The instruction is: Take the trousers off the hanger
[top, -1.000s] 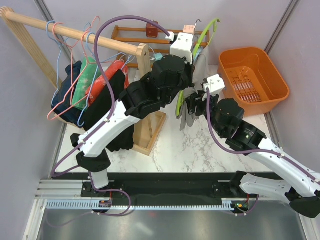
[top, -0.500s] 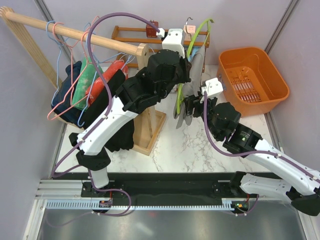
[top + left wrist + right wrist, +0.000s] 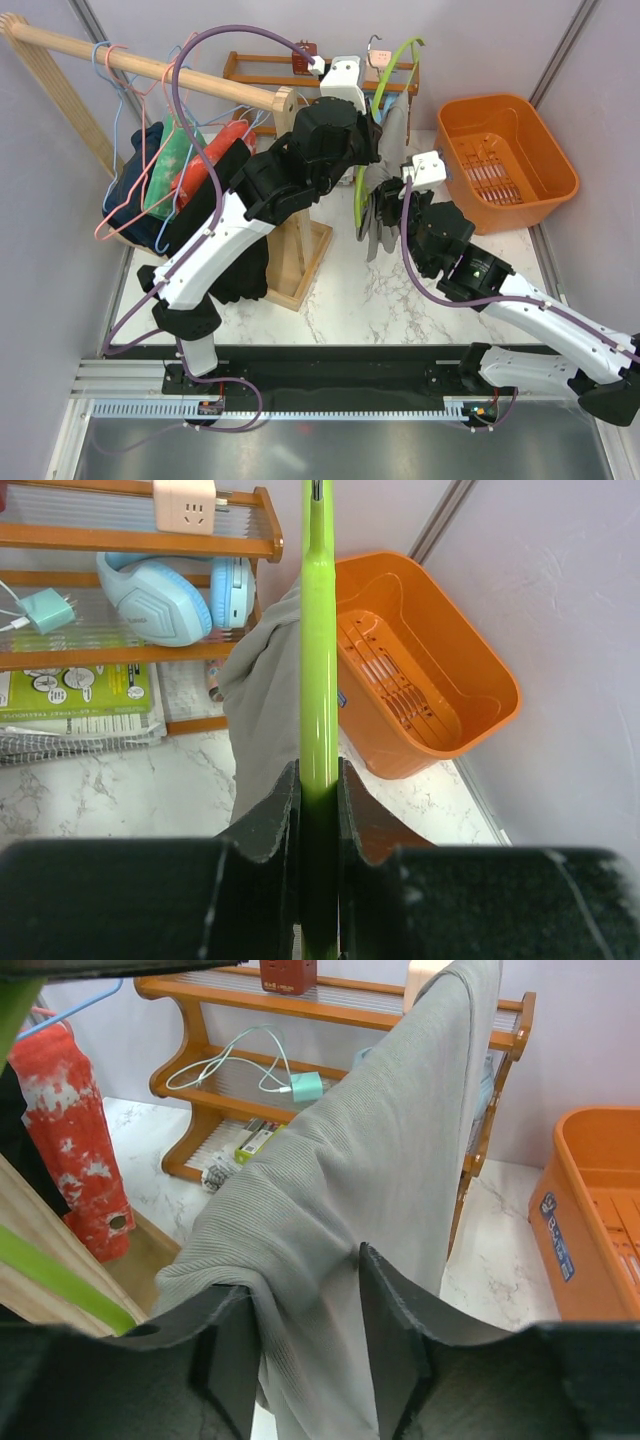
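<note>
My left gripper point(image 3: 318, 780) is closed on the hanger point(image 3: 318, 660), with the green plastic clamped between both fingers. My right gripper point(image 3: 305, 1280) is closing on a fold of the trousers point(image 3: 380, 1140), and the grey cloth fills the gap and touches both fingers point(image 3: 228, 1360). The hanger is held in the air above the table, between the two arms and just left of the orange basket point(image 3: 480, 101). In the overhead view its long axis runs from near the right wrist away toward the back wall, with the curved hook at the far end. The hanger stands almost edge-on to that camera. The trousers are draped over it and hang down along it, with their lower edge at the right gripper. The left wrist view shows the hanger as a single straight green line leading away from the jaws, with the grey cloth to its left. The right wrist view shows the ribbed weave of the cloth and only a short green strip at the lower left. The left wrist view also shows blue headphones point(image 3: 170, 600) on the wooden shelf point(image 3: 330, 1010). The table point(image 3: 370, 300) is white marble. Plain grey walls enclose it, and a wooden rail point(image 3: 150, 68) at the left carries other hangers and garments.
</note>
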Tool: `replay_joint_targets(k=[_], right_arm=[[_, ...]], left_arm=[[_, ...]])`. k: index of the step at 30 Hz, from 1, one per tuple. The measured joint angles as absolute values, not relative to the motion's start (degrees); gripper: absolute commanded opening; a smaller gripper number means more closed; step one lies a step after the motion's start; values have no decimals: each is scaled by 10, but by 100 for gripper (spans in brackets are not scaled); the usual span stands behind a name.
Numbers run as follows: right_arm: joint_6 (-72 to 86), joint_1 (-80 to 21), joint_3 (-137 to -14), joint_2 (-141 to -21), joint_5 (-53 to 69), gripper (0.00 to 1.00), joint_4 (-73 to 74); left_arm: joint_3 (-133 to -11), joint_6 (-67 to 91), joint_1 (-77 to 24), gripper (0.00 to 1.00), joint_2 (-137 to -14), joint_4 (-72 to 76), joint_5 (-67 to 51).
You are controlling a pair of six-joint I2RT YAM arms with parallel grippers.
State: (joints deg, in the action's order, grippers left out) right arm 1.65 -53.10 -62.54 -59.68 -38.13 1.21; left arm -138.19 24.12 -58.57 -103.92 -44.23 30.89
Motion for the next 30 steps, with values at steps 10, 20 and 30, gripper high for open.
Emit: replay_joint_targets(k=[10,20,30], right_arm=[[37,-531,-628,-603,-395,4,-8],[54,-531,-652,-604,-412,0,10],[75,-531,-713,-605,-428,0,50]], left_arm=[[-1378,251,-586,2,-1039,-441,298],[-1364,252,-579,2,-1032,-440,294],[-1356,251,-579,2,-1030,-440,286]])
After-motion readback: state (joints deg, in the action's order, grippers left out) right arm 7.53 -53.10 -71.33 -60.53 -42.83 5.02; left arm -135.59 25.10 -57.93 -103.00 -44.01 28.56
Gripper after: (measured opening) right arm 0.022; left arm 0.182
